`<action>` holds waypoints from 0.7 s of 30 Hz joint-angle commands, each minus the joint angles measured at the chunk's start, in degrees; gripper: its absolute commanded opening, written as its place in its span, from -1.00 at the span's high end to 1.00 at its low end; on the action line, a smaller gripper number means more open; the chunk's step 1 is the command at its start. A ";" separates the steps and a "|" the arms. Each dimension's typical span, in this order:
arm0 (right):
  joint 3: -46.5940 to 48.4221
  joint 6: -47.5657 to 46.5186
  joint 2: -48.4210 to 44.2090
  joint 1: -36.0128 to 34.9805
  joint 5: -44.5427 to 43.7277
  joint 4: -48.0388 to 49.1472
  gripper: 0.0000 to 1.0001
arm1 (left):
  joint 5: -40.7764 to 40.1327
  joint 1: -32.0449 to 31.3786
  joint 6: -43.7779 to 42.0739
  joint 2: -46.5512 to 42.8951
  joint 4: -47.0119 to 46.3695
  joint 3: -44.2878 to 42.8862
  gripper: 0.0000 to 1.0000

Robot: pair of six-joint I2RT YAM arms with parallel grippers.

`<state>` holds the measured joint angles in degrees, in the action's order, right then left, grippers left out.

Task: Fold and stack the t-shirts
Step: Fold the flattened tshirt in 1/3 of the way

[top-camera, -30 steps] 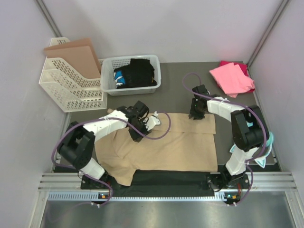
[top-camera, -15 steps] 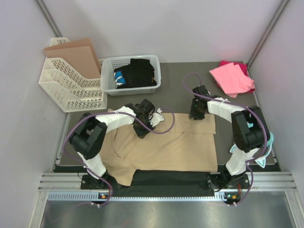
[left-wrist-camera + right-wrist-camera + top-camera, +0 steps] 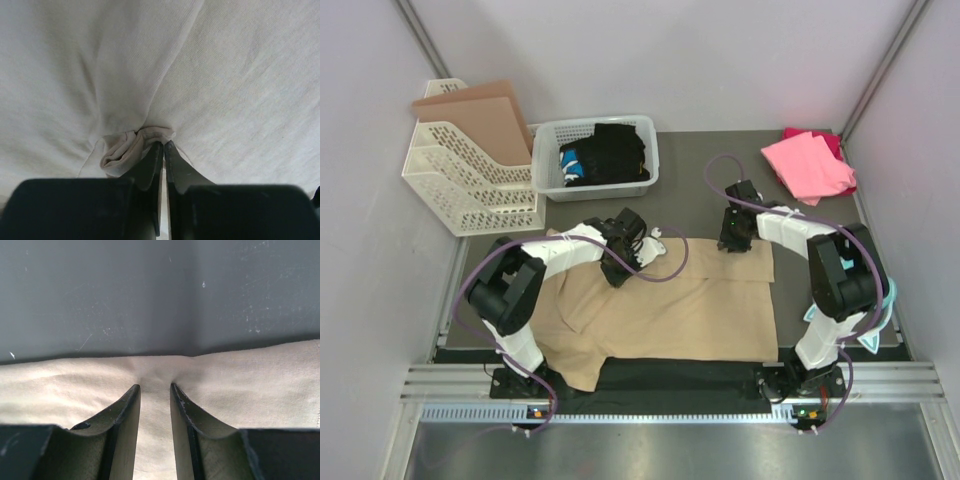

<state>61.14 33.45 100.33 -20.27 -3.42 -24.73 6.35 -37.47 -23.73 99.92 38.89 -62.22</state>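
The tan t-shirt [image 3: 690, 310] lies spread flat across the dark mat, one sleeve hanging toward the near left. My left gripper [image 3: 616, 275] is down on its far left part. In the left wrist view its jaws [image 3: 163, 143] are shut on a small bunched fold of the tan cloth [image 3: 122, 152]. My right gripper [image 3: 732, 243] sits at the shirt's far right edge. Its fingers [image 3: 155, 386] are part open at a puckered bit of that edge [image 3: 250, 390]. The pink t-shirt [image 3: 807, 165] lies folded over a magenta one [image 3: 828, 138] at the back right.
A white basket [image 3: 600, 188] with dark clothes stands at the back middle. A white file rack [image 3: 470, 185] holding a brown cardboard sheet [image 3: 480, 108] stands at the back left. Purple cables loop from both arms over the shirt. Bare dark mat [image 3: 150, 295] lies beyond the shirt's far edge.
My left gripper shifted a little right and away, lowered onto the tan shirt, then closed on a fold of it. The right arm has not moved.
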 commanded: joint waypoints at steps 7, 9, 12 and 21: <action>-1.38 -0.67 -1.81 -0.91 -1.41 0.30 0.38 | 0.59 -0.14 -2.64 -4.02 3.02 -3.26 1.00; -1.38 -0.76 -1.63 -0.91 -1.41 0.38 0.38 | 3.39 -0.14 -3.52 -7.27 6.44 -4.93 1.00; -1.29 -0.58 -1.63 -0.91 -1.33 0.30 0.38 | 8.91 -0.14 -6.93 -11.14 11.54 -6.86 1.00; -1.12 -0.67 -1.81 -0.91 -1.50 0.03 0.38 | 16.67 -0.32 -12.30 -11.33 20.68 -5.29 0.88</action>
<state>60.75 33.43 100.09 -20.51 -3.84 -24.21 17.32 -37.52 -31.97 86.91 52.77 -68.42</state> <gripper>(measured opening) 0.309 0.049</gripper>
